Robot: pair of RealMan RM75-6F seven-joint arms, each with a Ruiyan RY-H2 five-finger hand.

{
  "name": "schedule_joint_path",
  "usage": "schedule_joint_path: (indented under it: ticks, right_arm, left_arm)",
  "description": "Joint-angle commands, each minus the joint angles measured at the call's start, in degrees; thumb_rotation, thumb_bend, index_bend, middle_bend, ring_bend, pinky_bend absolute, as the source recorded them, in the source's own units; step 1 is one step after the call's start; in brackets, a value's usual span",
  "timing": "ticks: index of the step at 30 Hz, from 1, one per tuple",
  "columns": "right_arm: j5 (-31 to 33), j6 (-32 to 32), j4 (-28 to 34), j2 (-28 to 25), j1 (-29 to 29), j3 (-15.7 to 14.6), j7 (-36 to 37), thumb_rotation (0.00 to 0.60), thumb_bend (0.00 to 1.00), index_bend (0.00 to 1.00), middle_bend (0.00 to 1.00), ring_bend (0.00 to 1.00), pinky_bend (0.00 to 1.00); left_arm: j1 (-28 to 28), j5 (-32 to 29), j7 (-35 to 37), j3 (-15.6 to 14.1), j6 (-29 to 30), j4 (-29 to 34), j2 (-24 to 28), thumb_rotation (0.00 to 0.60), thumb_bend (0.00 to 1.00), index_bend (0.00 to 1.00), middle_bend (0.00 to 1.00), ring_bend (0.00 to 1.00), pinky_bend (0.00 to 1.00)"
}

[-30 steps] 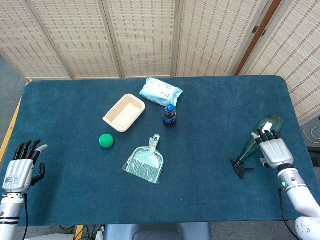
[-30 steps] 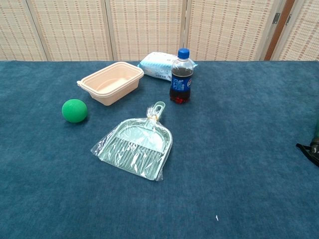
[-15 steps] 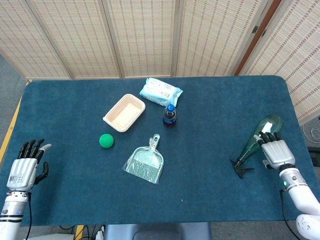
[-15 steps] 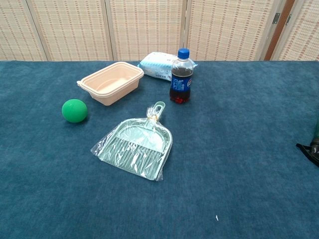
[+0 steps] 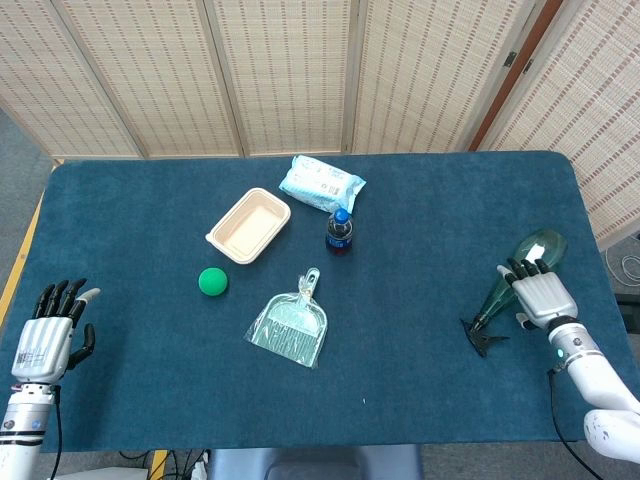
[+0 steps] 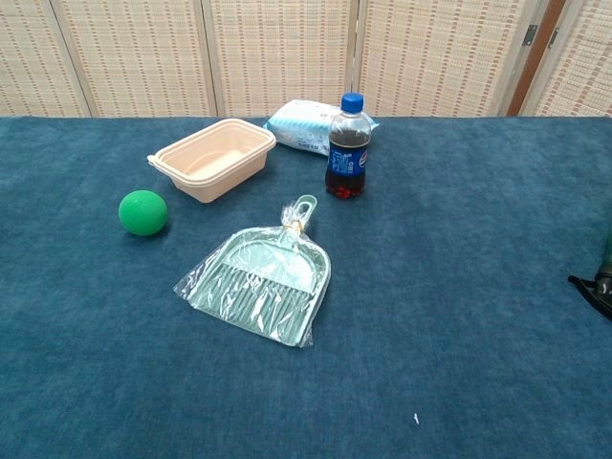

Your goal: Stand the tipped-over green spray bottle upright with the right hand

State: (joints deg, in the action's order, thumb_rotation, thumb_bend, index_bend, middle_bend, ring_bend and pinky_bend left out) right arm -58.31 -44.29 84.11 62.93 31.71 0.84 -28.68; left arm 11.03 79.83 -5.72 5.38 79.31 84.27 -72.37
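Note:
The green spray bottle (image 5: 522, 262) lies tipped over near the table's right edge. Its round base points to the far right and its black trigger head (image 5: 483, 334) points toward the front. Only that black head (image 6: 595, 287) shows at the right border of the chest view. My right hand (image 5: 540, 296) sits at the bottle's wide body on its right side. Its fingers (image 5: 524, 270) are stretched out against the green body and do not wrap around it. My left hand (image 5: 46, 338) hovers at the front left corner, fingers apart, holding nothing.
A cola bottle (image 5: 339, 231) stands mid-table, with a wipes pack (image 5: 321, 183) behind it. A beige tub (image 5: 249, 226), a green ball (image 5: 212, 281) and a wrapped dustpan (image 5: 290, 327) lie left of centre. The blue table (image 5: 420, 300) ends just right of the spray bottle.
My right hand has edged left, closer against the spray bottle. The left hand has barely moved. The bottle has not moved.

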Motion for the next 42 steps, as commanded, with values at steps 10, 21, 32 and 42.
schedule_joint_path:
  ticks: [10, 21, 32, 42]
  right_arm:
    - [0.22, 2.01, -2.26, 1.01, 1.58, -0.89, 1.56, 0.6, 0.26, 0.0, 0.0, 0.0, 0.07]
    - [-1.71, 0.54, -2.65, 0.77, 0.68, -2.04, 3.29, 0.6, 0.25, 0.0, 0.0, 0.0, 0.07]
    - [-2.85, 0.76, -3.14, 1.19, 1.01, -2.1, 4.78, 0.6, 0.24, 0.0, 0.0, 0.0, 0.07]
    - [-3.79, -1.2, -0.42, -0.22, 0.28, -2.83, 3.76, 0.6, 0.24, 0.0, 0.0, 0.0, 0.07]
  left_arm:
    - [0.22, -0.67, 1.05, 0.24, -0.55, -1.37, -0.6, 0.6, 0.61, 0.19, 0.1, 0.03, 0.02]
    - [0.41, -1.63, 0.49, 0.55, -1.07, -1.52, -0.34, 0.6, 0.61, 0.19, 0.1, 0.03, 0.02]
    - [0.59, -1.8, 1.07, 0.73, -1.21, -2.3, -0.58, 0.6, 0.61, 0.19, 0.1, 0.03, 0.02]
    - [0.7, -2.65, 0.95, 1.13, -1.38, -1.83, -0.71, 0.6, 0.61, 0.19, 0.1, 0.03, 0.02]
